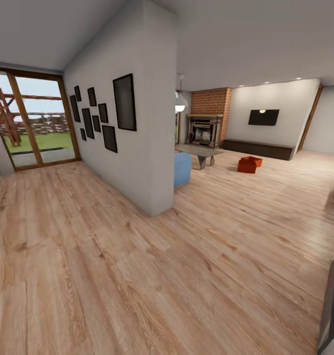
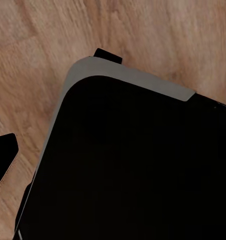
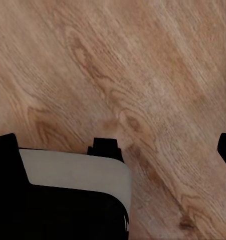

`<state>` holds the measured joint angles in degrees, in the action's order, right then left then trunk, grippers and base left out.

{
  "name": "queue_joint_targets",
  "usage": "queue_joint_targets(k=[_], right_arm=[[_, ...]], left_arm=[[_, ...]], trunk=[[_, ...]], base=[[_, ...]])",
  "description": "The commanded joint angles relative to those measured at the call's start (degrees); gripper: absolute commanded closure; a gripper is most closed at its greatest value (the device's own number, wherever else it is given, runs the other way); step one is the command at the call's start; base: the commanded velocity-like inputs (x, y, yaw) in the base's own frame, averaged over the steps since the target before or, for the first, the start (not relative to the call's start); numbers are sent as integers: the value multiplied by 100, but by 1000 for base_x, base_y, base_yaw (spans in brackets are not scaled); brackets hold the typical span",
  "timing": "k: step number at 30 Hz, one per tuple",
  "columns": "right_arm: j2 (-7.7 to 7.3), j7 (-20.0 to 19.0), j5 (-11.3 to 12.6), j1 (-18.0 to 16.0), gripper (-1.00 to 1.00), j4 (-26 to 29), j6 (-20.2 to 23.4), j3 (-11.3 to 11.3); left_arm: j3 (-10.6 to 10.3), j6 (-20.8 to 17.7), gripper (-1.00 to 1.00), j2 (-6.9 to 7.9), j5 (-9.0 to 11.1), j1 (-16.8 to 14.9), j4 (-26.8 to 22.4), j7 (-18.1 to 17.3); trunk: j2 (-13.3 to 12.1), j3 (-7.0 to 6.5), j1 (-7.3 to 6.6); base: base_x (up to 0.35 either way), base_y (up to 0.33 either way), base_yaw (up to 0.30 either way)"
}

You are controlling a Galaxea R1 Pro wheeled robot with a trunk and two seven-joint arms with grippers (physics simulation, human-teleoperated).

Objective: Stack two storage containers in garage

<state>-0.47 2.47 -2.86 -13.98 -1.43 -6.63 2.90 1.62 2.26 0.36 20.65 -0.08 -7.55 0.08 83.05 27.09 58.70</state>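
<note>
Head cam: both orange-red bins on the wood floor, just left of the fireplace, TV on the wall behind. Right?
Not quite. In the head view the two orange-red bins sit on the wood floor to the right of the brick fireplace, below the wall TV.

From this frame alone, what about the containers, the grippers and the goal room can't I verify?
- The storage containers: head view, far off on the wood floor near the fireplace; too small to tell whether they touch or what they hold.
- Grippers: both wrist views look down at floor planks and a dark, grey-edged body; only dark finger edges show, so open or shut is unclear.
- Garage: nothing here shows where it lies.
</note>
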Motion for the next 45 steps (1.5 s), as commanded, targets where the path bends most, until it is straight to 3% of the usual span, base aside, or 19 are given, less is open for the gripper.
queue_joint_targets(k=[1,26,45], right_arm=[[2,25,-30,-8,-100,-15,-23,27],[-21,-17,-30,-8,-100,-23,-19,44],[3,34,-30,-8,-100,-31,-14,35]], left_arm=[[14,12,-100,-1,9,-1,-1,1],[14,44,-100,-1,9,-1,-1,1],[5,23,-100,-1,9,-1,-1,-2]], trunk=[[3,6,3],[3,6,3],[3,6,3]], base=[[322,0,-287],[322,0,-25],[322,0,-270]])
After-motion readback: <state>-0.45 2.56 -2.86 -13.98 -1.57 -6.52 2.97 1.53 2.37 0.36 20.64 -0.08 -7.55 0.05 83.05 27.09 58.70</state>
